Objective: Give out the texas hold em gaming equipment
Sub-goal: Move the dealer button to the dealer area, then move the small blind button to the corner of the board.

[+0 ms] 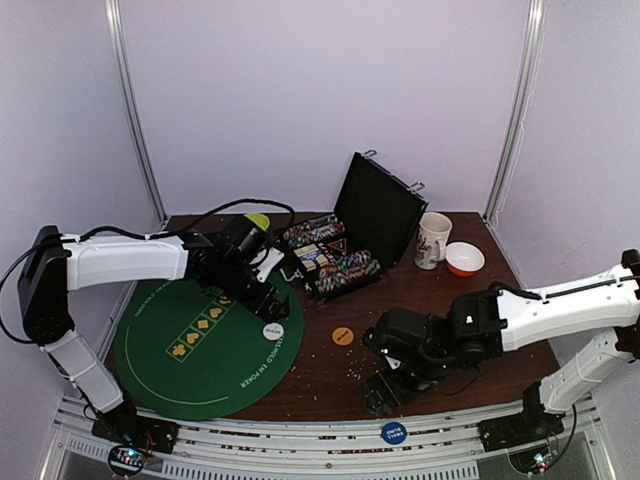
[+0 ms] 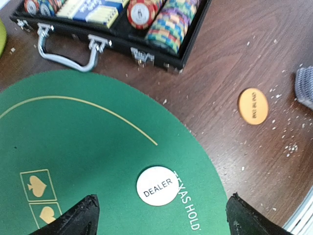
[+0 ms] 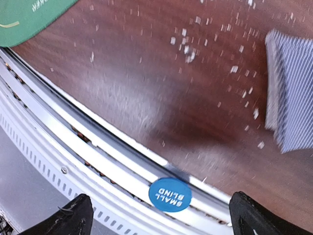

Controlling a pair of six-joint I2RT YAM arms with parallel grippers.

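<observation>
The white dealer disc [image 2: 157,185] lies on the green poker mat [image 2: 73,147], near its right edge; it also shows in the top view [image 1: 273,330]. My left gripper [image 2: 164,221] is open and empty, hovering just above the disc [image 1: 270,302]. An open black case [image 1: 345,250] holds rows of multicoloured poker chips [image 2: 171,22]. An orange disc [image 2: 253,105] lies on the wood. A stack of grey-blue-backed cards [image 3: 292,110] lies on the table. A blue "small blind" disc [image 3: 169,194] rests on the table's front rail. My right gripper [image 3: 161,215] is open and empty above it.
A white mug [image 1: 432,240] and an orange-rimmed bowl [image 1: 465,260] stand at the back right. A lime-green bowl [image 1: 258,221] sits behind the left arm. The case's metal handle [image 2: 66,56] juts toward the mat. White crumbs litter the wood.
</observation>
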